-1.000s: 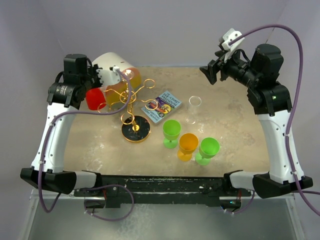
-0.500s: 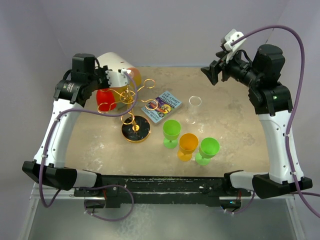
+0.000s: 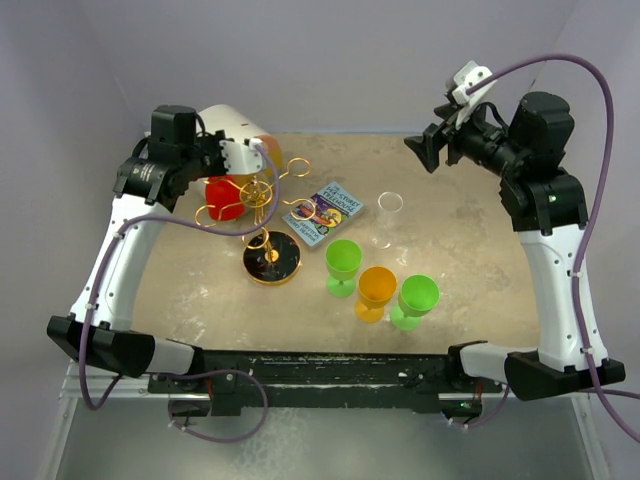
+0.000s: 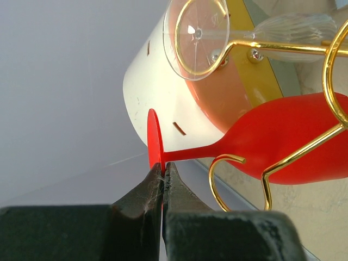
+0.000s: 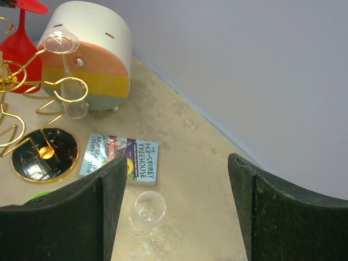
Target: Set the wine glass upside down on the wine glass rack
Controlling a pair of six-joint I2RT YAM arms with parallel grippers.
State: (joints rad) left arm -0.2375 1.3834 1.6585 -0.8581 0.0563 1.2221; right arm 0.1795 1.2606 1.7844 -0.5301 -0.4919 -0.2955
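Observation:
A red wine glass [image 4: 293,136] hangs upside down, foot [image 4: 154,138] uppermost, with my left gripper [image 4: 163,169] shut on the foot's rim. Its bowl [image 3: 225,197] is in among the left arms of the gold wine glass rack [image 3: 262,215], and a curled arm [image 4: 234,160] lies just under the stem. Whether the stem rests in a ring does not show. The right wrist view has the red glass [image 5: 22,49] at its far left. My right gripper [image 3: 425,150] hovers high at the back right, open [image 5: 176,163] and holding nothing.
A clear glass [image 5: 73,106] hangs inverted on the rack. Behind it lies a big white cylinder [image 3: 232,130]. On the table are a book [image 3: 325,212], an upright clear glass [image 3: 388,215], two green glasses [image 3: 343,262] [image 3: 415,298] and an orange one [image 3: 376,290]. The rack's black base [image 3: 272,261] stands left of centre.
My left arm has carried the red glass rightwards from beside the cylinder into the rack's arms. The right arm has barely moved.

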